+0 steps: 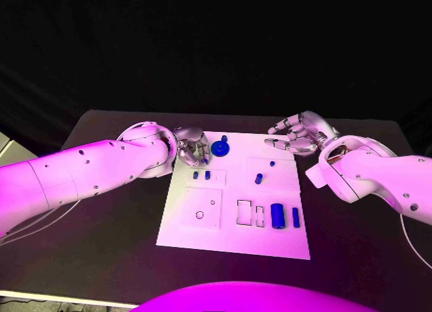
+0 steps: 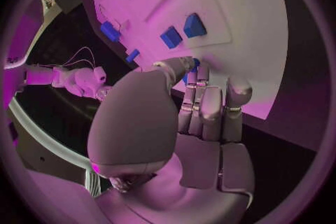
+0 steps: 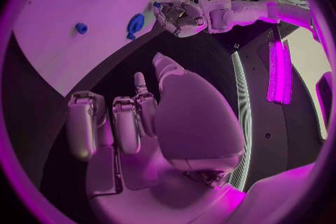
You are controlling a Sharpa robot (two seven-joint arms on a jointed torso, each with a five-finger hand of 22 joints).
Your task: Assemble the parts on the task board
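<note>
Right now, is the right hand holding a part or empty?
Empty. The right hand hovers past the task board's far right corner; in its wrist view its fingers are apart with nothing between them.

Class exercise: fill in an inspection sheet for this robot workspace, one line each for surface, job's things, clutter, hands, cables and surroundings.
Surface: black table, matte.
Job's things: white task board lies mid-table; small blue parts lie on it, and a round blue part sits near its far edge.
Clutter: nothing seen.
Hands: left hand at the board's far left corner, fingertips by a small blue piece, hold unclear; right hand beyond the far right corner, fingers curled, holding nothing.
Cables: thin pale cables hang under the left arm.
Surroundings: dark backdrop.
</note>
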